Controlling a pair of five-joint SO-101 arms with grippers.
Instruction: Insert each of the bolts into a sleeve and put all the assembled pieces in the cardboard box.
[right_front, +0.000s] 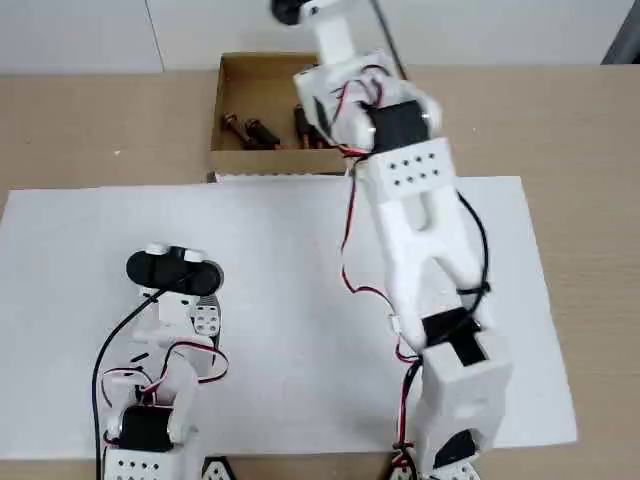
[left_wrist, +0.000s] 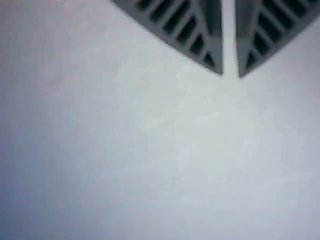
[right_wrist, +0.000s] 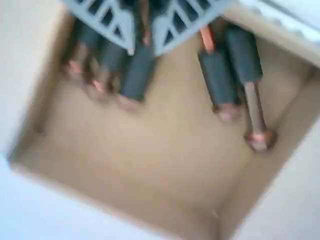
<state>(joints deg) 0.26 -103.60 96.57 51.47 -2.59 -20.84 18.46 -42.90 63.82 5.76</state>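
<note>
The cardboard box (right_front: 225, 100) stands at the table's far side and holds several dark sleeves with copper bolts in them (right_front: 250, 130). My right arm (right_front: 400, 160) stretches over the box. Above the box, my right gripper (right_wrist: 144, 50) holds nothing; below it is one assembled piece (right_wrist: 135, 75), whose sleeve sticks out past the fingertips among other pieces on the box floor. Four more pieces (right_wrist: 235, 75) lie beside it. My left gripper (left_wrist: 231, 74) is shut with nothing in it, just above the white paper (left_wrist: 150, 160). The left arm (right_front: 175, 290) sits folded at the near left.
A large white paper sheet (right_front: 280, 300) covers the table's middle, reaching up to the box's near wall. Bare wooden table (right_front: 100, 120) surrounds it. The box walls (right_wrist: 280, 165) stand below the right gripper.
</note>
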